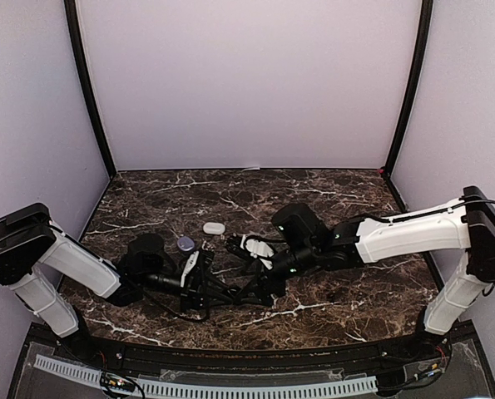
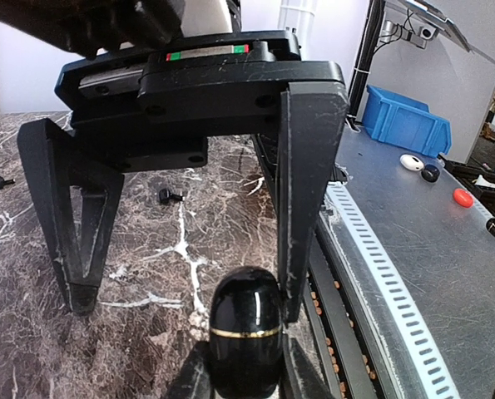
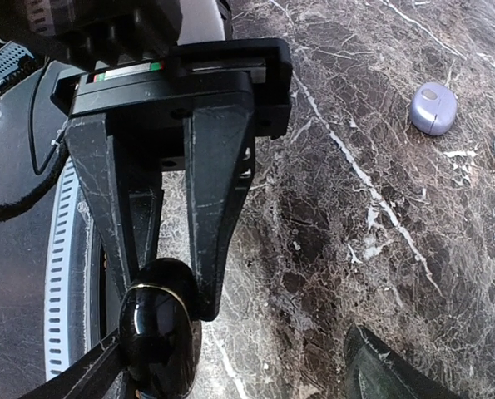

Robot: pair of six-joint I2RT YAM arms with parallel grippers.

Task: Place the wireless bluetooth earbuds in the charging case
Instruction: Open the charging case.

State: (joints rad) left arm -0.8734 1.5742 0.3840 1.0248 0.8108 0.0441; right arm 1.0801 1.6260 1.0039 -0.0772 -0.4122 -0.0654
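Dark brown marble veined with white forms the tabletop [image 1: 330, 199], enclosed by pale lilac walls [image 1: 247, 83] with black posts at the corners. Both arms lie low and stretched across it, meeting near the middle of the near half. The left arm [image 1: 72, 262] reaches in from the left, the right arm [image 1: 397, 234] from the right.

The right pincer stands wide open, fingertips well clear of the marble. The left pincer is drawn narrow and clamps a glossy black charging case [image 2: 245, 332] with a thin gold seam. That case sits between the right pincer's spread fingers, right against one of them. Whether they touch cannot be told.

Two tiny dark earbuds [image 2: 170, 196] lie loose on the tabletop beyond the right pincer, well apart from each other and outside any case.

A purple case [image 1: 185, 243] and a white case [image 1: 214, 227] rest near each other, just behind the pincers. Off the tabletop's near edge, the left wrist view shows a grey metal bench [image 2: 447, 249] carrying a blue bin [image 2: 405, 125].
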